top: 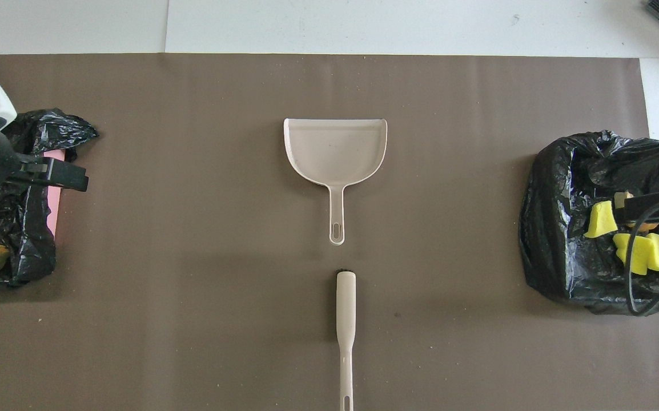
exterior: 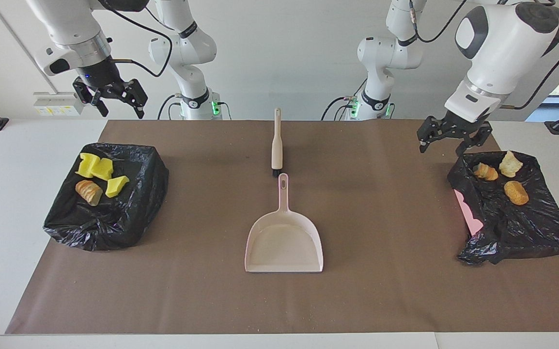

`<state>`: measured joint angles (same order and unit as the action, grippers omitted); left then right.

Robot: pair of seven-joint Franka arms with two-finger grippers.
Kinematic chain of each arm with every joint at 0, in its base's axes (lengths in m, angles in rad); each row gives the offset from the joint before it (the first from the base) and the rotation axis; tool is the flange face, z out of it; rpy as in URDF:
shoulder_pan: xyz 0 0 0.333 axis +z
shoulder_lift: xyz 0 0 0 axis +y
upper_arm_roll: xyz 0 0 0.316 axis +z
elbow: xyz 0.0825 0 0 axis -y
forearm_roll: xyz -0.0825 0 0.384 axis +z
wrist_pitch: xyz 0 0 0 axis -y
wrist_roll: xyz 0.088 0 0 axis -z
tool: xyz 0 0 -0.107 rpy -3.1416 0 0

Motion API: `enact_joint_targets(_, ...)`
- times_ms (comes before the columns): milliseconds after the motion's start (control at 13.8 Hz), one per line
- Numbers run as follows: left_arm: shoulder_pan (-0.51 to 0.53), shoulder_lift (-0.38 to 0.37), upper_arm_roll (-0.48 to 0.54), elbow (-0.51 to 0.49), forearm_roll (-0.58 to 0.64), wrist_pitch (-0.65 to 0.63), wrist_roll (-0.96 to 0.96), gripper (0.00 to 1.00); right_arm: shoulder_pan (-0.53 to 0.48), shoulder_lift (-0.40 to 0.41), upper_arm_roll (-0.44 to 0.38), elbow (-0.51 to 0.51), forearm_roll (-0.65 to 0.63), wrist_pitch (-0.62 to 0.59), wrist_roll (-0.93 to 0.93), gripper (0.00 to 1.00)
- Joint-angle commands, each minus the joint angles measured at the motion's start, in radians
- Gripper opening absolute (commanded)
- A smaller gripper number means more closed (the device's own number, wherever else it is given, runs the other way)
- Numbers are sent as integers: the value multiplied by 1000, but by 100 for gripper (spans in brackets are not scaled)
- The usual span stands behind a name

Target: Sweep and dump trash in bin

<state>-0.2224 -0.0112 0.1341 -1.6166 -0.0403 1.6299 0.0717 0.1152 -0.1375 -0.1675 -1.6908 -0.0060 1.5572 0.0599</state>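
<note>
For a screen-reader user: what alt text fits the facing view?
A beige dustpan and brush lie unheld mid-mat between two black-bagged bins holding yellow and bread-like trash. The left hand hangs open over the mat beside one bin; the right hand waits open above the table's other end.

On the counter (exterior: 27, 145) a brown mat (exterior: 381, 291) is carrying a dustpan (exterior: 284, 242) at its middle, with a brush (exterior: 276, 145) lying just nearer the robots, its bristle end almost meeting the pan's handle. A black-bagged bin (exterior: 115, 218) toward the right arm's end is holding three yellow lumps (exterior: 96, 167) and one brown chunk (exterior: 88, 192), while another bin (exterior: 517, 228) toward the left arm's end is holding three brown chunks (exterior: 516, 192). The right claw (exterior: 110, 99) is hanging open high above its bin, and the left claw (exterior: 449, 138) is hanging open over the mat just beside its bin's rim, both holding nothing.
</note>
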Motion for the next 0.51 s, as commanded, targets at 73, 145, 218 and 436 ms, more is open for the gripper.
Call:
enact_joint_targets(73,66,-88,-4,0,0,-126,58,100,14,-1,-3,13,4,-14,15,100)
enact_joint_targets(145,67,-87,-5,29,-1,-155,92,100,18,-1,-1,13,7,-14,15,100)
enact_joint_targets(218,67,-85,7,47,0,-169,97,100,18,-1,2,13,8,-14,15,100)
enact_joint_targets(436,67,-84,15,47,-1,-159,96,100,18,-1,0,13,8,-14,15,100)
